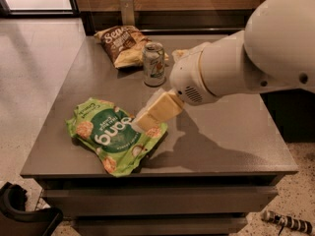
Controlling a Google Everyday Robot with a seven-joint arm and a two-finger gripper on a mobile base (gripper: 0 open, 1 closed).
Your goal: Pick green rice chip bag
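The pincer (144, 121) hangs low and slanted, its cream tip pointing down and to the left over the upper right edge of the green rice chip bag (110, 134). From this angle it reads as one solid block, so I cannot tell whether it is spread or pressed together, but it does not yet touch the foil. The slant makes sense: the bag lies flat with its label up, so a puffed, crinkled edge is the only part that offers something to nip, and a shallow angle meets that edge better than a straight drop onto the broad face.

Behind the tip, the thick white arm (236, 73) reaches in from the right side, above the bare middle of the bench (221, 136). I judge that this keeps its bulk off the other items. The bag itself rests on the near left part of the bench, close to the front edge, not yet lifted, so the step in hand looks like the last of the approach before a grip.

Further back a soda can (154, 64) stands upright, well apart from the green bag, and a brown chip bag (120, 44) lies just beside the can towards the far edge, both out of the line of reach
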